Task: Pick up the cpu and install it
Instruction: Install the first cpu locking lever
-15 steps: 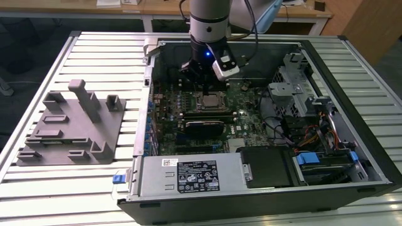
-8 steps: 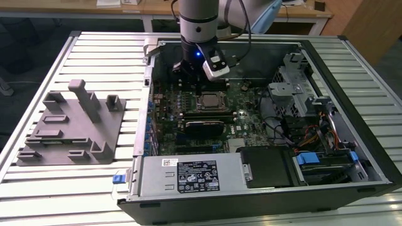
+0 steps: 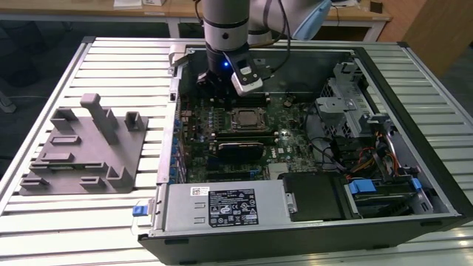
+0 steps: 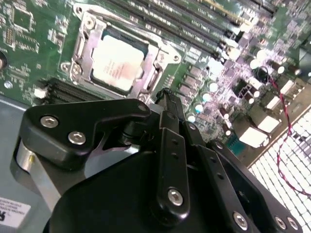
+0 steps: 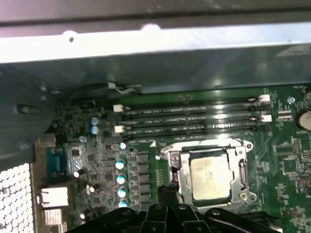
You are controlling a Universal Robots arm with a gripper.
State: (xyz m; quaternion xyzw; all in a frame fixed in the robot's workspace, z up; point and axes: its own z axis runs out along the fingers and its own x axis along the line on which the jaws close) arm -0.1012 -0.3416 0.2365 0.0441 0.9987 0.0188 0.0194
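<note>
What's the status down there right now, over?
Gripper shut, empty, hovering near socket frame. Cpu sits inside it, on motherboard. Cpu top uncovered.

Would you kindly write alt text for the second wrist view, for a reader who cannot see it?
The cpu, pale metal top up, lies in its metal-rimmed socket on the green motherboard. The black gripper looms in the foreground, its tip near a corner of the socket and clear of the cpu. Dark memory slots run beside the socket.

Exterior view high; both wrist views close over motherboard [image 4: 29,29] [image 5: 286,160]
</note>
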